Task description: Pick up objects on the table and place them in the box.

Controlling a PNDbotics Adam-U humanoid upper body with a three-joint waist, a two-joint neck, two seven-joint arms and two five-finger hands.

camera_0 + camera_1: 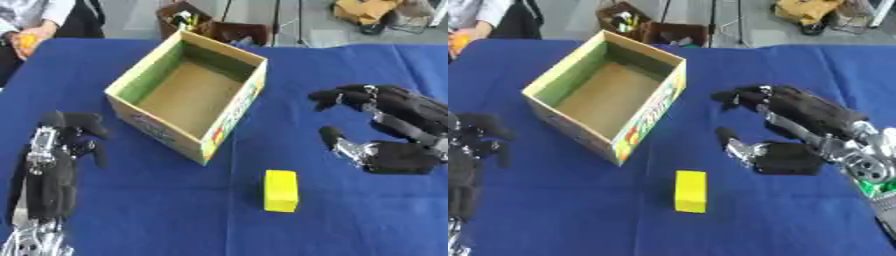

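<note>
Table (367, 65): covered in blue cloth, filling most of both views. Box (131, 85): open-topped cardboard carton, brown inside with a green band along the inner walls, printed colours on the outer faces; it stands left of centre, turned askew, and nothing shows inside it. Yellow block (281, 190): small, cube-shaped, plain bright yellow, lying flat on the cloth in front of the box's near corner and slightly to its right, apart from the box and from both hands. Right hand (785, 157): black with silver parts, held over the cloth to the right of the box and behind the block; fingers stretched toward the box, thumb spread below them, nothing between them. Left hand (52, 165): near the lower left corner, fingers up and bent at the tips, holding nothing. View differences: the right eye view shows the right wrist and its silver joint near the right edge, cut off in the left eye view; the left eye view shows the left hand with its forearm, while the right eye view catches only part of it at the left edge.
</note>
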